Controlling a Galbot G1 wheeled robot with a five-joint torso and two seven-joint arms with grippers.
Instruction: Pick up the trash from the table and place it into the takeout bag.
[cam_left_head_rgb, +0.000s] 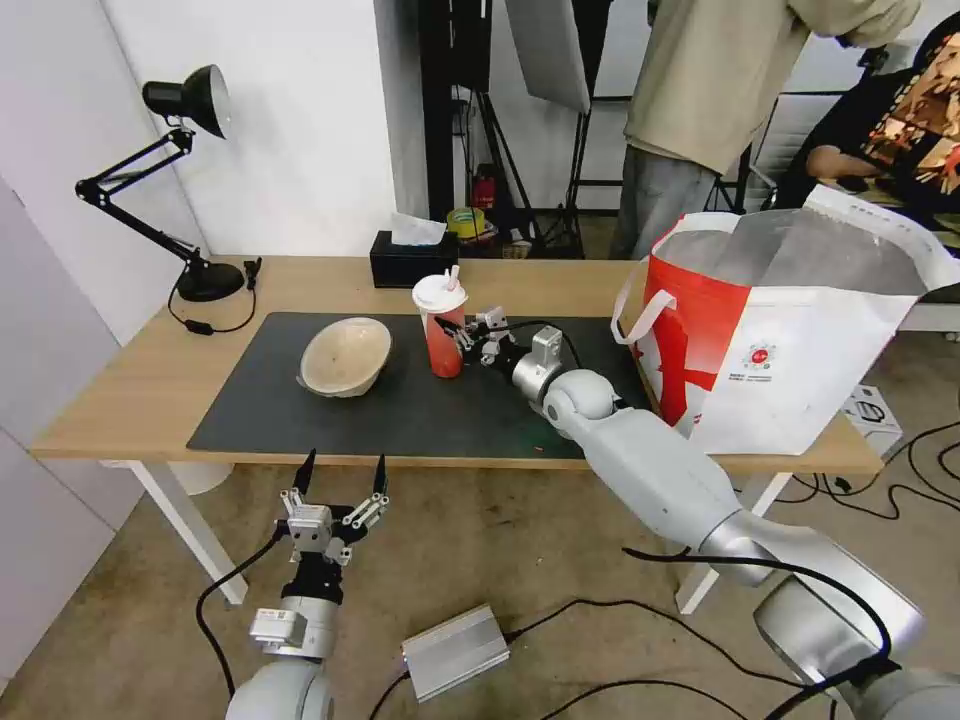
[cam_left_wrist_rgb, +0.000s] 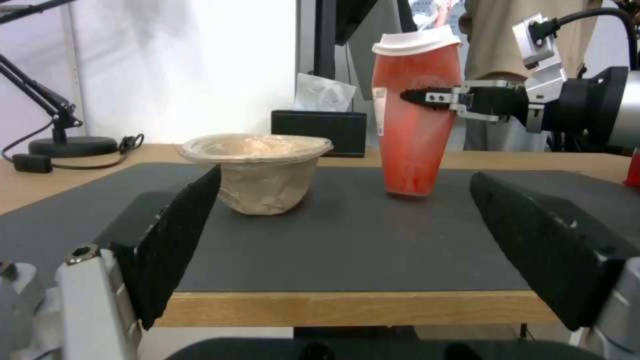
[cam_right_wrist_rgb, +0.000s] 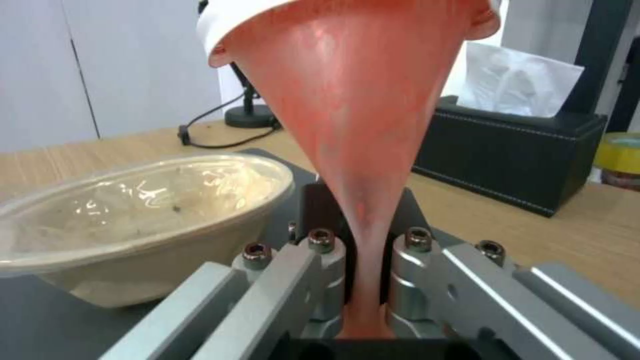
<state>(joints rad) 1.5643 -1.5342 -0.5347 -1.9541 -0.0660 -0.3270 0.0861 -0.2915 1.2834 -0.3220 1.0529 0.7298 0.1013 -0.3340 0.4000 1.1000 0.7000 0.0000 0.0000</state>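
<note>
While gripper (cam_left_head_rgb: 462, 338) clamps cup (cam_left_head_rgb: 441, 330)

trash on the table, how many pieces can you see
2: a beige bowl on the grey mat and a red cup beside it, held by the right gripper. More may be hidden inside the bag.

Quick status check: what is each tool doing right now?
Left tool: open, holding nothing, at the near table edge.
Right tool: shut on the red drink cup, over the mat.
</note>
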